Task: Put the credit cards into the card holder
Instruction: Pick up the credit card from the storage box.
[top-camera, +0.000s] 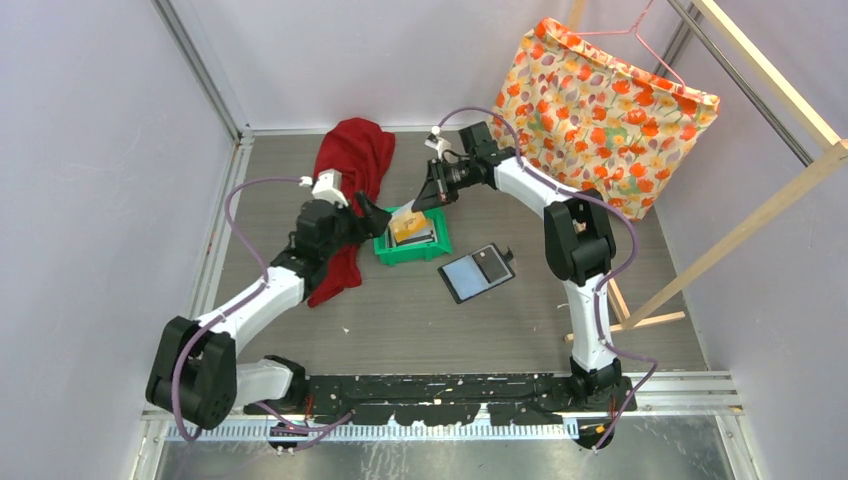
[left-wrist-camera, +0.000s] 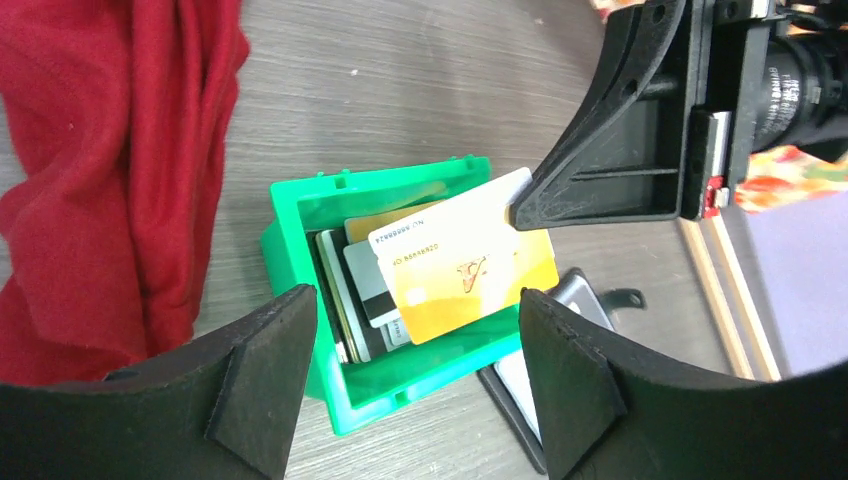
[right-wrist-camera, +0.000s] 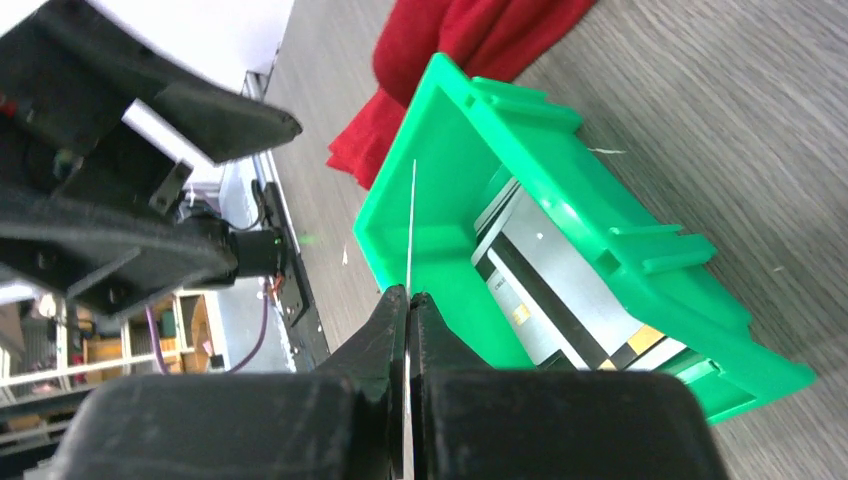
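A green bin (top-camera: 436, 251) holds several credit cards (right-wrist-camera: 560, 290) lying in an overlapping pile. My right gripper (top-camera: 425, 200) is shut on the corner of a white and yellow-orange card (left-wrist-camera: 470, 265), held over the bin. In the right wrist view that card (right-wrist-camera: 411, 230) shows edge-on as a thin line rising from the closed tips of the right gripper (right-wrist-camera: 409, 295). My left gripper (left-wrist-camera: 418, 300) is open at the bin's left side with nothing between its fingers. The black card holder (top-camera: 477, 272) lies open on the table to the right of the bin.
A red cloth (top-camera: 350, 160) lies left of the bin, partly under the left arm. A floral bag (top-camera: 610, 110) hangs from a wooden rack at the back right. The green bin (left-wrist-camera: 400, 385) sits close to the card holder (left-wrist-camera: 512, 382).
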